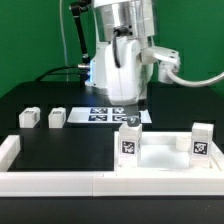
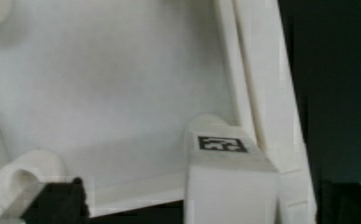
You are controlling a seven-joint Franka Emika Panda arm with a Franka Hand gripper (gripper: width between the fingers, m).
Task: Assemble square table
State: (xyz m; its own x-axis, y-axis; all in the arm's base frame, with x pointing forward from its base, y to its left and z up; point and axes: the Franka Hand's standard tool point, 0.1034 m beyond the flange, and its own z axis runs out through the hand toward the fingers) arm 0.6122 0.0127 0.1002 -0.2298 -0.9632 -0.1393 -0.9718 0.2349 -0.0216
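I see the black bench (image 1: 60, 145), edged on the camera side by a long low white border wall (image 1: 50, 181). The thick white plastic square slab (image 1: 160, 153) lies just camera-side of the fingers (image 1: 133, 106), by that wall, with upright tagged white legs (image 1: 128, 143) on it. Two small white loose leg blocks (image 1: 28, 117) sit well off to the exterior view's left of the fingers. The fingers are wide open.

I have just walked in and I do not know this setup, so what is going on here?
A robot arm is building a small white table. Its fingers are up near the top of one leg that stands upright at a corner; a second leg stands at another corner. Two loose legs wait on the exterior view's left. The fingers are open and grip nothing.
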